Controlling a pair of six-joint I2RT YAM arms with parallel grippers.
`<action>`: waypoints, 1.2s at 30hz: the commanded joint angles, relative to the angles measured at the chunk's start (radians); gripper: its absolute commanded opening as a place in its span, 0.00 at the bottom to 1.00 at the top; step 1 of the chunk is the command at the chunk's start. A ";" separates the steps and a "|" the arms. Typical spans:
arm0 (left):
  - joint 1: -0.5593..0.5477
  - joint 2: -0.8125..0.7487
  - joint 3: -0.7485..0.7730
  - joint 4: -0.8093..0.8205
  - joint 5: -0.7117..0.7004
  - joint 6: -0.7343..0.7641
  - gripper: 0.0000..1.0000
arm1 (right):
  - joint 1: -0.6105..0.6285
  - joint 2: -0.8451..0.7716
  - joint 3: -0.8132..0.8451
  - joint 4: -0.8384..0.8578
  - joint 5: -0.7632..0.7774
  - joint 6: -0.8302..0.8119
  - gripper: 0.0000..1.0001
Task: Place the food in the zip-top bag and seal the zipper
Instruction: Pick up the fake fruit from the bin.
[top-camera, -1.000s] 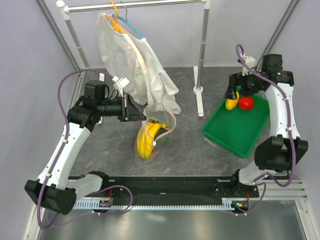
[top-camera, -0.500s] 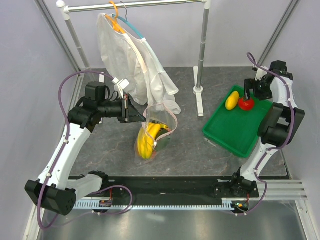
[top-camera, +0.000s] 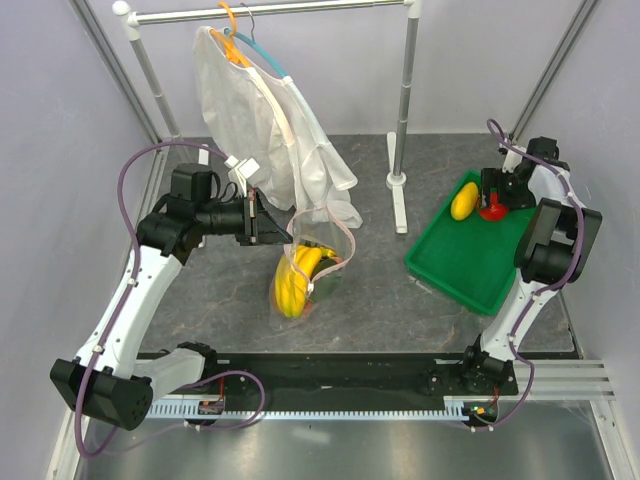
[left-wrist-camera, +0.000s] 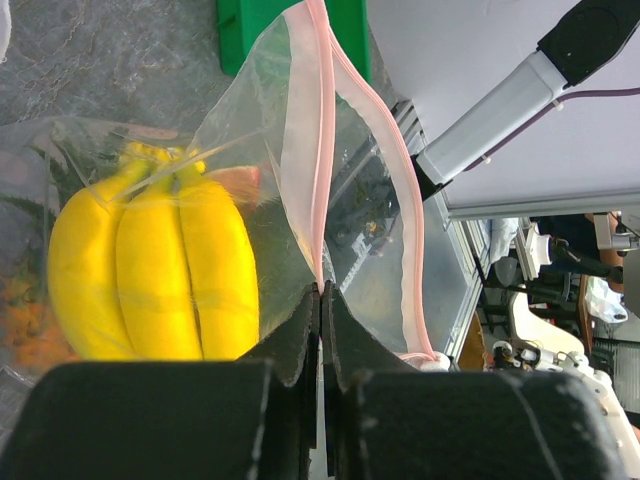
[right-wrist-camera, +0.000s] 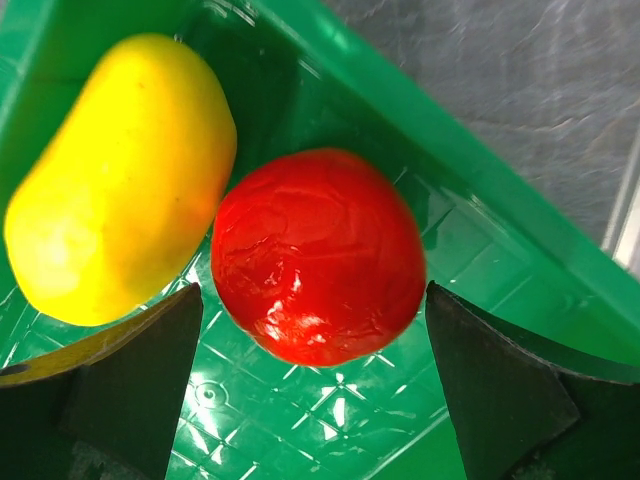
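My left gripper (top-camera: 262, 220) is shut on the pinkish zipper (left-wrist-camera: 318, 150) of the clear zip-top bag (top-camera: 318, 250) and holds its mouth up and open. The yellow banana bunch (left-wrist-camera: 150, 270) lies inside the bag, with an orange piece (left-wrist-camera: 30, 325) and a reddish piece (left-wrist-camera: 238, 183) beside it. The left gripper (left-wrist-camera: 322, 292) pinches the strip at its tips. My right gripper (top-camera: 495, 192) is open, low in the green tray (top-camera: 465, 265). Its fingers (right-wrist-camera: 135, 385) straddle a round red food (right-wrist-camera: 318, 255), with gaps on both sides. A small yellow piece (right-wrist-camera: 125, 175) touches the red one.
A white garment (top-camera: 265, 120) hangs on an orange hanger from a rail (top-camera: 270, 10) at the back, just behind the bag. The rail's right post and foot (top-camera: 400, 190) stand between the bag and the tray. Grey walls close both sides.
My right arm has swung to the right and folded back; its gripper moved from beside the yellow piece to around the red food. The left arm and the bag have not moved.
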 joint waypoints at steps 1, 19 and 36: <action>0.005 0.001 0.003 0.021 0.027 0.014 0.02 | 0.001 0.000 -0.039 0.068 0.001 0.024 0.98; 0.005 0.008 0.000 0.015 0.030 0.029 0.02 | -0.002 -0.026 -0.067 0.111 -0.054 0.035 0.77; 0.003 0.000 -0.013 0.014 0.030 0.035 0.02 | 0.282 -0.405 0.187 -0.410 -0.646 0.052 0.45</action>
